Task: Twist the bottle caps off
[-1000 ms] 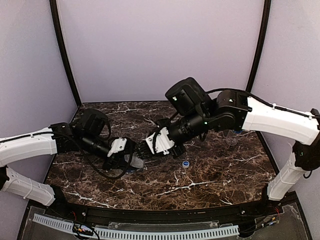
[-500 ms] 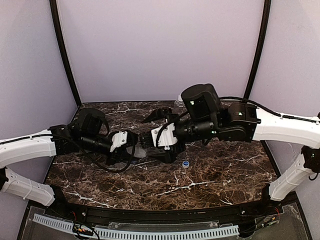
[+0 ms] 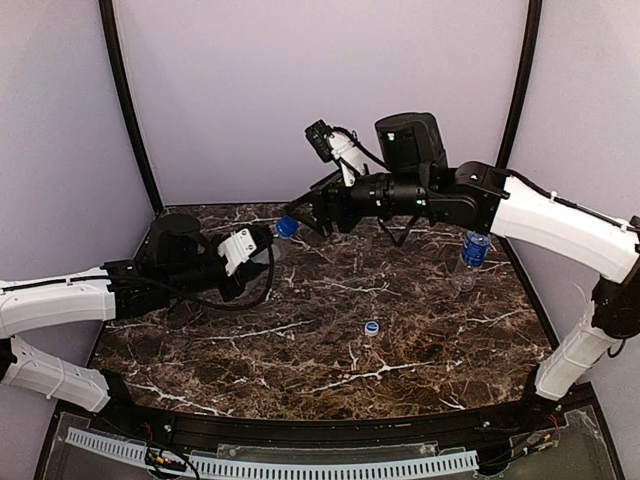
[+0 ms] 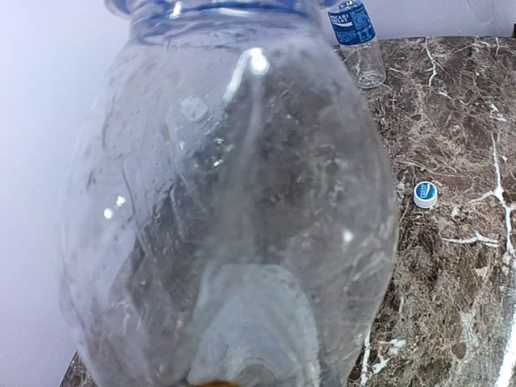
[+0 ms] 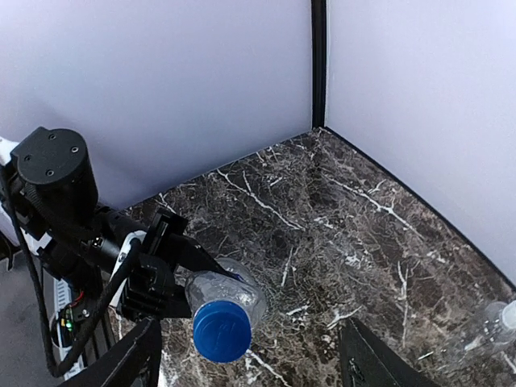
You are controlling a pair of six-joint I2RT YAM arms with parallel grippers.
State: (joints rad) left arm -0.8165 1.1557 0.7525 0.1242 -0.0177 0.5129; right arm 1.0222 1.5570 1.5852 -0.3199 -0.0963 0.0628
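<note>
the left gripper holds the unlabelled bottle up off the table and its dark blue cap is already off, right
Not off: the dark blue cap sits on the neck of the unlabelled bottle that the left gripper holds up off the table, as the right wrist view shows.

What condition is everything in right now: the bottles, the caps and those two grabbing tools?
Held bottle: in the air, tilted with cap end up, capped.
Dark blue cap: on held bottle.
Labelled bottle: upright on table; cap unclear.
Loose cap: lying on table, off.
Left tool: shut on held bottle.
Right tool: open, at the dark blue cap.
</note>
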